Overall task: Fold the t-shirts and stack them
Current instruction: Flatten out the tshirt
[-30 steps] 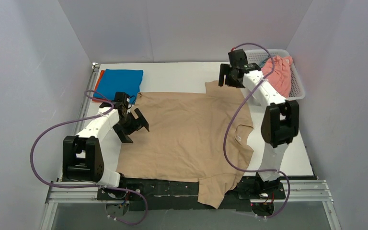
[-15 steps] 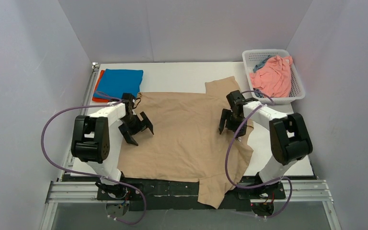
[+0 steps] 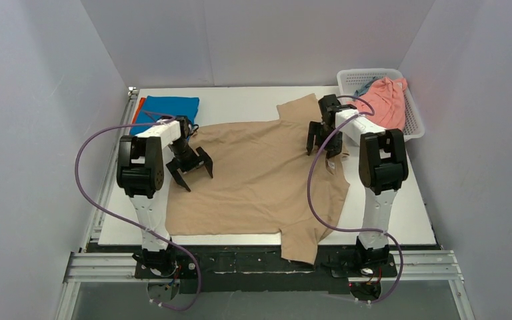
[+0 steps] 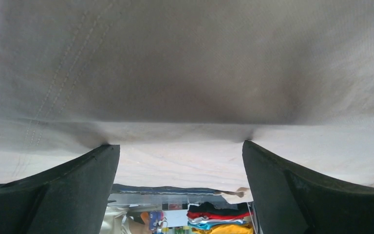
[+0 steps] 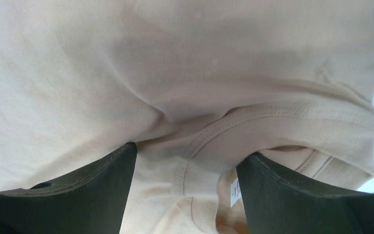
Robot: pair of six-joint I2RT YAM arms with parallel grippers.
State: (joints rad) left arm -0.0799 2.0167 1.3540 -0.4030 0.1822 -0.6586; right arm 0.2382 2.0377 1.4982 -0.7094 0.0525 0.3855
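The beige-tan t-shirt (image 3: 260,180) lies spread in the middle of the bench (image 3: 240,99). Its long axis goes from the hem (image 3: 171,207) at 9 o'clock to the collar (image 5: 272,124) at 3 o'clock. It looks light, soft and limp, so it is probably best pinched at the stitched hem and the thicker collar. The left tool (image 3: 192,172) and the right tool (image 3: 321,142) both stand wide open on the cloth, gripping nothing.

Five t-shirts are showing: beige (image 3: 260,183), blue (image 3: 168,113), orange-red (image 3: 138,107), pink (image 3: 381,107), grey-blue (image 3: 362,87). One basket (image 3: 411,115). Two grippers: left gripper (image 3: 192,172), right gripper (image 3: 320,143).
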